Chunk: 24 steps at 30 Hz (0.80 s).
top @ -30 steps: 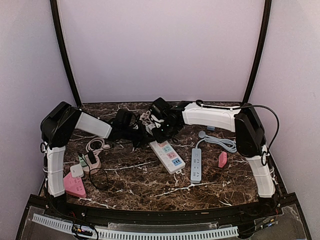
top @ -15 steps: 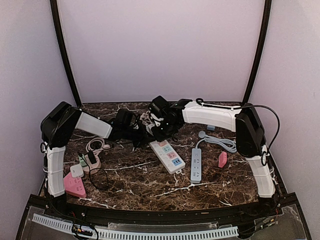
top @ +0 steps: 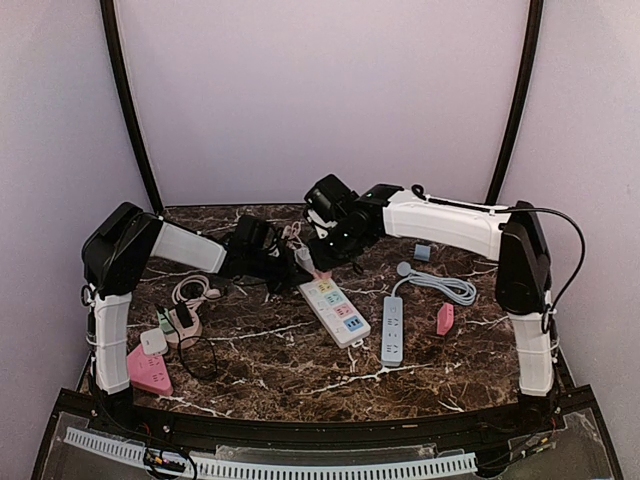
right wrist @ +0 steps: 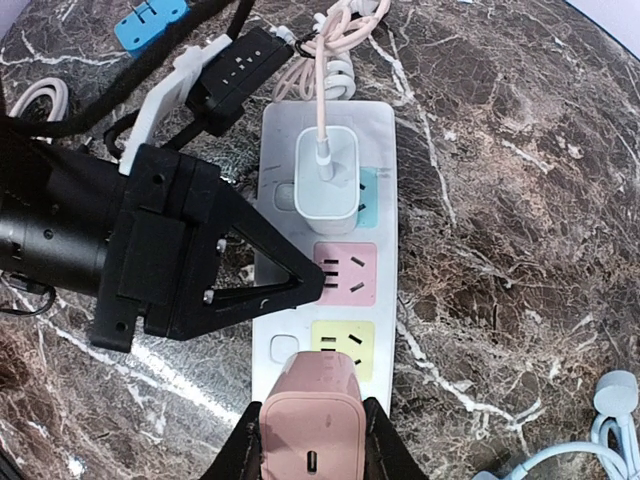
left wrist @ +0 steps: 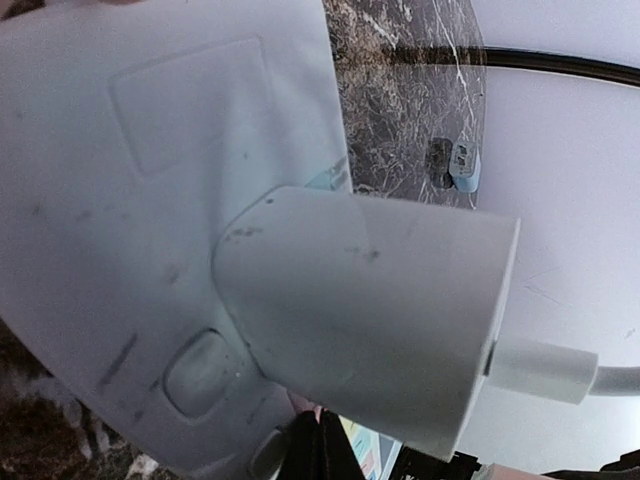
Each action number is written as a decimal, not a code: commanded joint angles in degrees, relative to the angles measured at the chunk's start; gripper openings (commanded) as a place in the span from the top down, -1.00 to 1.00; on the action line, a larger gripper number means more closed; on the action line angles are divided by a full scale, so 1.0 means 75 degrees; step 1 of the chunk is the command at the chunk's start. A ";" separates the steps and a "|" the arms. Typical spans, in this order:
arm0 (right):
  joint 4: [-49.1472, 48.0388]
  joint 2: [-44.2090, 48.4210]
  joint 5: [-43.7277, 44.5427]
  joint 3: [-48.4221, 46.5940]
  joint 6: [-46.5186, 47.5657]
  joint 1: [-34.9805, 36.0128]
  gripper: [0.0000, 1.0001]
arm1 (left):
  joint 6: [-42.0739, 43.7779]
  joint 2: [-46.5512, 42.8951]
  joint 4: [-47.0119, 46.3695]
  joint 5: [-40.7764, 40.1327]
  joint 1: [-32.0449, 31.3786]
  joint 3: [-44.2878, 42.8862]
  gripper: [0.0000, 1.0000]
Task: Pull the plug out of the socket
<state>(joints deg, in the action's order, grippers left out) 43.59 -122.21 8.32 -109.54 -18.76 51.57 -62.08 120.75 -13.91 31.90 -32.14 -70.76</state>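
Plug [right wrist: 305, 420], pink: clamped in right gripper [right wrist: 306, 445], poised over yellow socket [right wrist: 336, 350] of white power strip [right wrist: 378, 300]. White charger [right wrist: 325, 185] seated in blue socket. Left gripper [right wrist: 285, 285] on strip; it is shut.

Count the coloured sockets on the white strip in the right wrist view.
3. The blue socket, far end, holds the white charger; the pink socket is in the middle; the yellow socket is nearest, by the pink plug.
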 commanded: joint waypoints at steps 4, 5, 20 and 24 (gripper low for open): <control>-0.0057 0.0573 -0.0766 0.0090 -0.0339 -0.0666 1.00 | 0.0574 0.0381 0.1971 -0.0455 -0.0261 -0.0271 1.00; 0.0019 0.0654 -0.0810 0.0038 -0.0433 -0.0749 1.00 | 0.0588 0.0357 0.2057 -0.0424 -0.0261 -0.0334 1.00; -0.1582 0.1977 -0.1831 0.1891 -0.0549 -0.1589 1.00 | 0.0271 -0.0395 0.2158 -0.0577 -0.0516 -0.0600 1.00; -0.1720 0.1998 -0.1929 0.2022 -0.0570 -0.1837 1.00 | 0.0326 -0.0582 0.2119 -0.0634 -0.0518 -0.0571 1.00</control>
<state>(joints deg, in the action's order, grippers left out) 33.21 -108.09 -3.84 -95.53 -22.59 39.59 -59.77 119.83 -1.85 29.17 -35.77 -76.36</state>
